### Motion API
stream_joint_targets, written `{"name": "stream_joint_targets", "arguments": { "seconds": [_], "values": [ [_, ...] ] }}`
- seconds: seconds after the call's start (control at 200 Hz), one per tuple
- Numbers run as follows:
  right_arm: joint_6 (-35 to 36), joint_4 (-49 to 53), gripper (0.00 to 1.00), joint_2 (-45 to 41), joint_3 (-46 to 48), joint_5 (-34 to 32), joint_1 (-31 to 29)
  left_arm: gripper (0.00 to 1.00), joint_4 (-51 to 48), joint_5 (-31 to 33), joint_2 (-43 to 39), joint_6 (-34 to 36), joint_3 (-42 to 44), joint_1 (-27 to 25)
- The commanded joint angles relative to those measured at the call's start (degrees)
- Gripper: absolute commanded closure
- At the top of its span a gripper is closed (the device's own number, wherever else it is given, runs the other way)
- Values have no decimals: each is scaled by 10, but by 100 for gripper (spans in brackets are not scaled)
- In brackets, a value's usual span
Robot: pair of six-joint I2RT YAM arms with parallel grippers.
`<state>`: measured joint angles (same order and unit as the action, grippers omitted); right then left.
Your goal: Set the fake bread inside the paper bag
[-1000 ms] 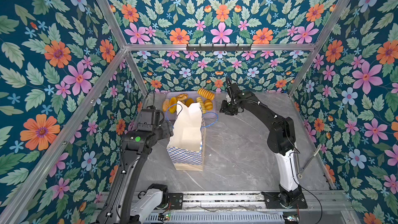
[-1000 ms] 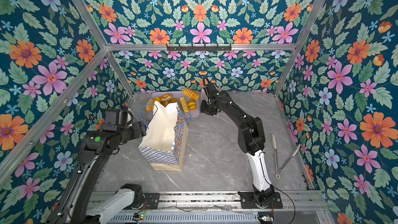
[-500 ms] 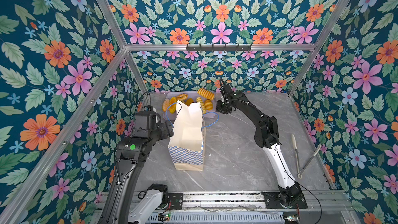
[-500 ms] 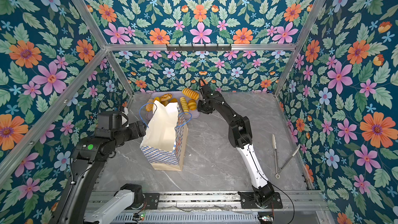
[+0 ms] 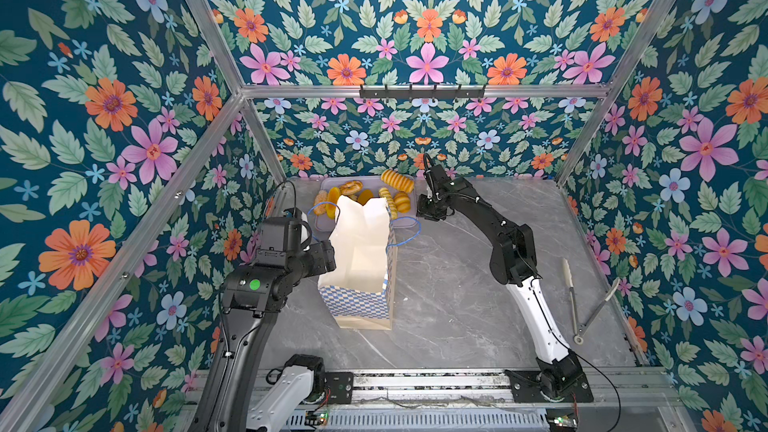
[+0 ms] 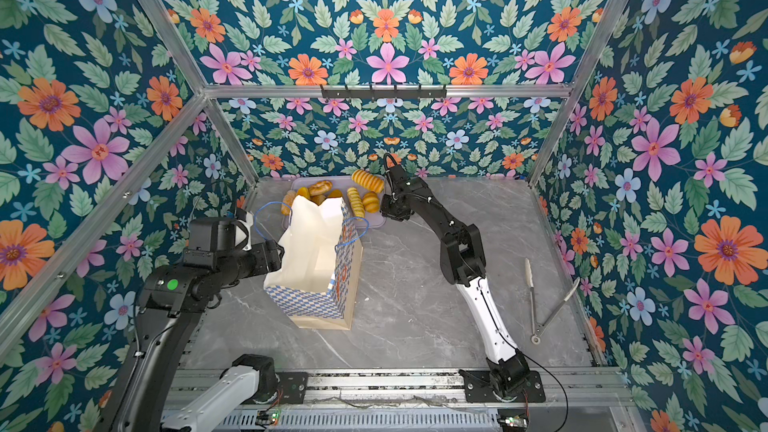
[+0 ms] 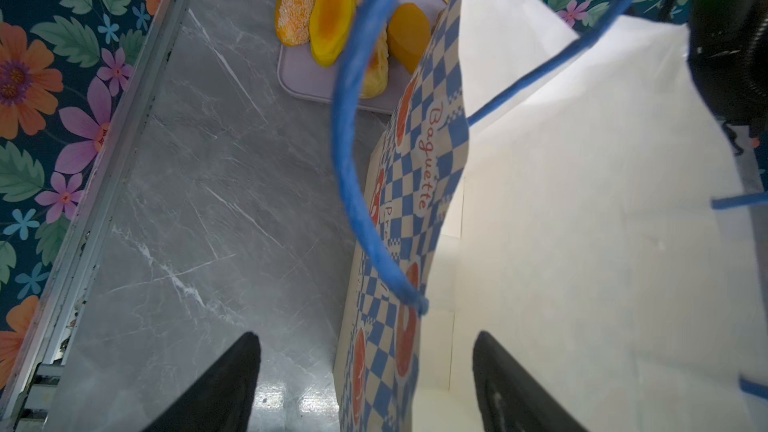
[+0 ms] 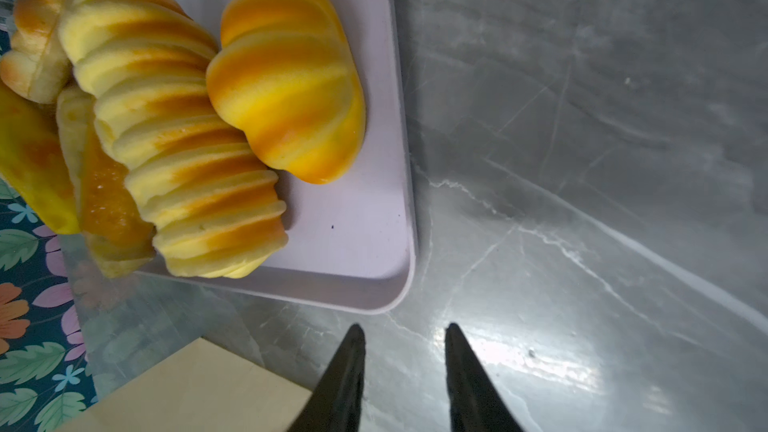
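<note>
Reaching — right jaws, narrow, empty, hover right of the fake bread [image 8: 286, 81] tray [image 8: 353, 243]; left jaws, wide, straddle the paper bag [image 5: 361, 243] wall. Next: widen over a loaf [image 8: 187, 151].

Floral walls [image 5: 124, 118] enclose a grey marble tabletop [image 5: 457, 284].

lilac tray [image 8: 353, 234], metal tongs [image 5: 572, 301], marble table [image 5: 457, 284]

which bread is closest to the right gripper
The short plump orange bun at the tray's edge, beside the long ridged loaf; the right gripper hangs just off that corner.
</note>
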<state>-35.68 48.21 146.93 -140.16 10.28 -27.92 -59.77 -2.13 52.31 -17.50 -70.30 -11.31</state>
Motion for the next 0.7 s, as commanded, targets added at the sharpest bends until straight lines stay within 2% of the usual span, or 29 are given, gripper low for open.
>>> {"name": "stream_joint_targets", "arguments": {
  "seconds": [0.0,0.245,0.695],
  "values": [
    [-3,-12,66,9,-13,-11,1,22,22,18,4,11,5,0],
    [-6,-3,66,56,-73,-17,4,27,49,37,10,15,20,0],
    [-14,-38,71,87,-80,-6,9,33,61,51,2,15,26,0]
  ]
}}
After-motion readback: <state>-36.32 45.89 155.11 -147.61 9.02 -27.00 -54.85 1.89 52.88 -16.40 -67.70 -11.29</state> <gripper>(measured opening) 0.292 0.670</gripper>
